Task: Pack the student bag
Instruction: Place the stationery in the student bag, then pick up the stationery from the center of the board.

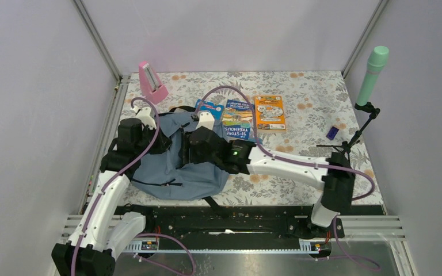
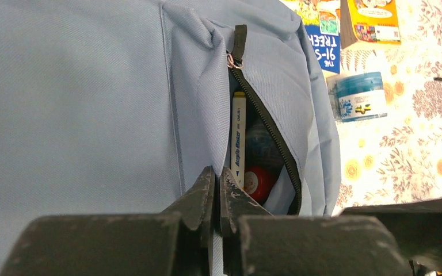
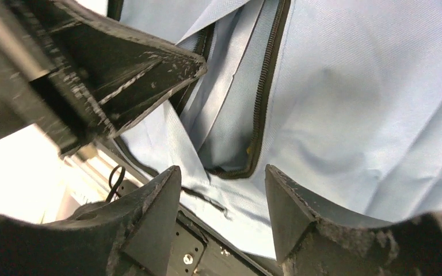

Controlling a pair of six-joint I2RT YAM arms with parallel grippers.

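Note:
The student bag (image 1: 175, 169) is a grey-blue backpack lying flat at the table's near left. In the left wrist view its front pocket (image 2: 265, 138) is unzipped, with a white marker (image 2: 238, 135) and a red round item (image 2: 259, 183) inside. My left gripper (image 2: 218, 172) is shut on the fabric edge of that pocket's opening, and it also shows in the top view (image 1: 160, 141). My right gripper (image 3: 221, 171) is open and empty, hovering just above the bag (image 3: 351, 86) near the open zipper (image 3: 260, 98). In the top view the right gripper (image 1: 193, 148) is beside the left one.
Three books (image 1: 239, 118) (image 1: 269, 112) lie behind the bag. A white jar with a blue lid (image 2: 359, 96) stands right of the bag. A pink metronome (image 1: 151, 82) is at the back left, and a small blue block (image 1: 332, 133) and a green bottle on a stand (image 1: 373, 73) are at the right.

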